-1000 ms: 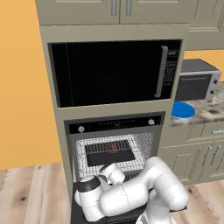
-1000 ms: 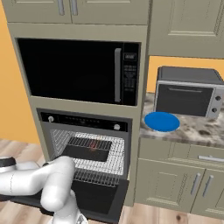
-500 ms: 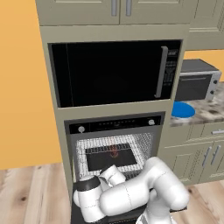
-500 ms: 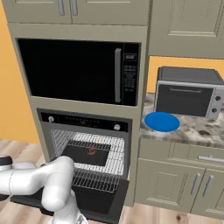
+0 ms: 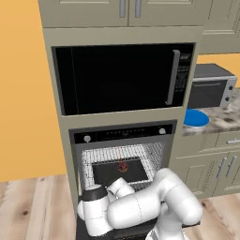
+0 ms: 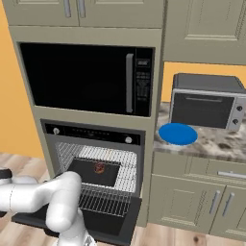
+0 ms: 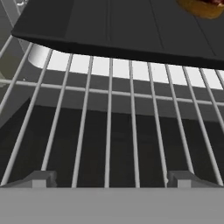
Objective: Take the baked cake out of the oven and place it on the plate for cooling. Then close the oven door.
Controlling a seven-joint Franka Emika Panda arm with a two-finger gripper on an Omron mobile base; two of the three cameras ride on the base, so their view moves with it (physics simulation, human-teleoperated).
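Note:
The oven (image 5: 124, 161) stands with its door (image 6: 96, 222) folded down flat. Inside, the baked cake (image 5: 123, 166) (image 6: 99, 167) is a small brown lump with reddish specks on a black tray (image 5: 110, 172) resting on a wire rack (image 6: 117, 161). In the hand view my gripper (image 7: 111, 179) is open, its fingertips (image 7: 43, 178) wide apart over the rack bars just short of the tray's front edge (image 7: 122, 43). The cake (image 7: 203, 6) sits at the upper right of that view, apart from the fingers. The blue plate (image 5: 196, 117) (image 6: 178, 133) lies on the counter to the right.
A black microwave (image 5: 117, 77) sits above the oven. A silver toaster oven (image 6: 206, 105) stands on the marble counter (image 6: 221, 144) behind the plate. My white arm (image 5: 140, 206) folds low in front of the oven opening. Cabinet doors (image 6: 192, 202) run below the counter.
The black tray with the cake sits lower and nearer the oven's front than a second ago. My arm has shifted slightly in front of the opening. The gripper stays open.

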